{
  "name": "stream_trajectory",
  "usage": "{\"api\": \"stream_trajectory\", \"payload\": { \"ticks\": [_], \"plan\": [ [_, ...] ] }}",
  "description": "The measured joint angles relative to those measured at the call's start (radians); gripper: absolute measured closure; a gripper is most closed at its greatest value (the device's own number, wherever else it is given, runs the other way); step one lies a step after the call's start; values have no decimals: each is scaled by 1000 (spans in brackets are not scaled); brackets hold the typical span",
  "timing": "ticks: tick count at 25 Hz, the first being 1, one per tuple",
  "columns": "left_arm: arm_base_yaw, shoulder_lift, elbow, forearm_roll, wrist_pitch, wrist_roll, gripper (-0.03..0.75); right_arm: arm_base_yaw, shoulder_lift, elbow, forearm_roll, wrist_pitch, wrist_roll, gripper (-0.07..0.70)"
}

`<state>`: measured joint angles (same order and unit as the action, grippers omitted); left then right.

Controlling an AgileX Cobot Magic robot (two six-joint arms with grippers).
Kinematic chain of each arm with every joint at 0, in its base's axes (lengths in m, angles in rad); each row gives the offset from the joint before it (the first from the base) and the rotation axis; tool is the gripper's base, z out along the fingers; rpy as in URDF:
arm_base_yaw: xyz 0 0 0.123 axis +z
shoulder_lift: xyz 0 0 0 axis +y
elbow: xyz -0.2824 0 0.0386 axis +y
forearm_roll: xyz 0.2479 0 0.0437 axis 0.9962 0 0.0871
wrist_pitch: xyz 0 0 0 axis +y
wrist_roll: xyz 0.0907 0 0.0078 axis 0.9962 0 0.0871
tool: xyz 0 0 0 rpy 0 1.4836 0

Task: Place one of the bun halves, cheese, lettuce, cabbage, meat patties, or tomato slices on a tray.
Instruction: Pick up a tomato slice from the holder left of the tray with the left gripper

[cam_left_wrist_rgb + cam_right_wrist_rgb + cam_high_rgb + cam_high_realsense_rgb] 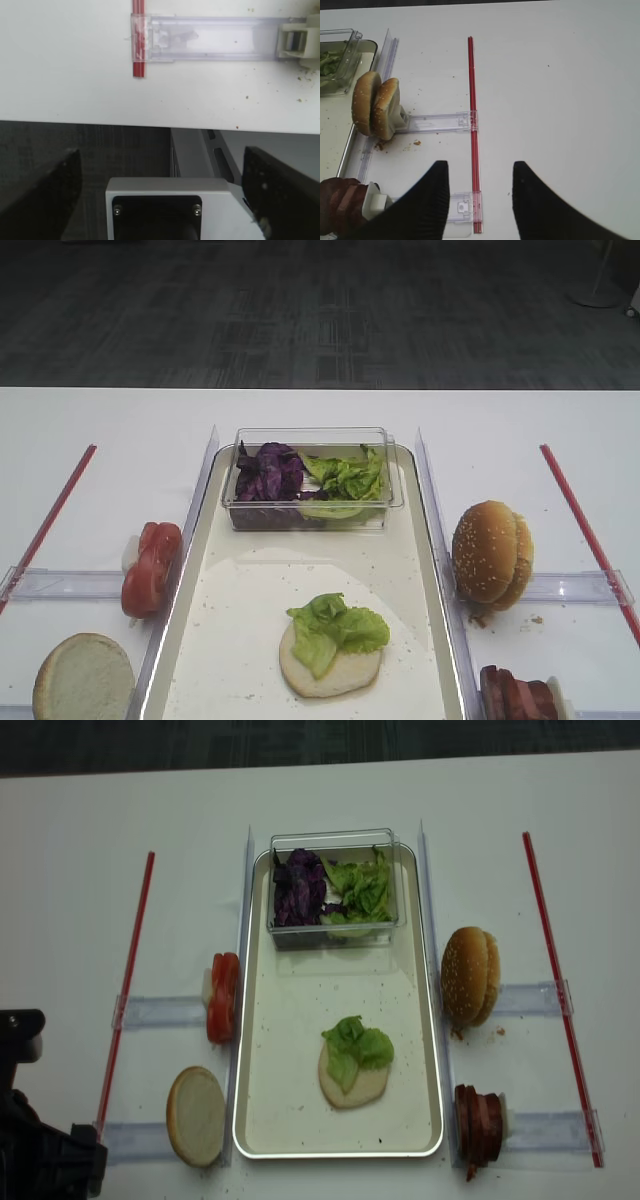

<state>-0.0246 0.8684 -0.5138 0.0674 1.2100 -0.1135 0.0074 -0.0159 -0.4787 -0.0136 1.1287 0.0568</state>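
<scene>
**Right pincer over the table, patties next to pick**

On the tray (pixel 190 640) I see one bun half (pixel 330 665) with lettuce (pixel 335 625) on it, so I judge the next layer is still to be picked; my right pincer (pixel 477 197) hangs empty with jaws apart, over the red strip (pixel 472 125); the meat patties (pixel 340 205) stand to its left, close; the sesame buns (pixel 375 105) are ahead and left; next I must swing left and straddle one slab. The left pincer (pixel 160 195) is spread wide, beyond the table edge.
</scene>
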Motion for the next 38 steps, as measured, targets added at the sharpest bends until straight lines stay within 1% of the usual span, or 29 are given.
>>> {"api": "stream_trajectory", "payload": {
  "ticks": [4,8,12,20,24,27,30,38],
  "plan": [
    [0,44,-16,3,-14,0,118,0,0,0,0,0,0,316],
    [0,140,-77,3,-60,0,118,0,0,0,0,0,0,332],
    [0,283,-188,27,-93,-9,118,0,0,0,0,0,0,348],
    [0,592,-472,42,-105,-15,118,0,0,0,0,0,0,378],
    [0,701,-575,42,-105,-15,118,0,0,0,0,0,0,396],
    [0,755,-620,43,-106,-15,118,0,0,0,0,0,0,412],
    [0,778,-641,49,-110,-15,118,0,0,0,0,0,0,440],
    [0,785,-644,53,-110,-15,118,0,0,0,0,0,0,517]
  ]
}}
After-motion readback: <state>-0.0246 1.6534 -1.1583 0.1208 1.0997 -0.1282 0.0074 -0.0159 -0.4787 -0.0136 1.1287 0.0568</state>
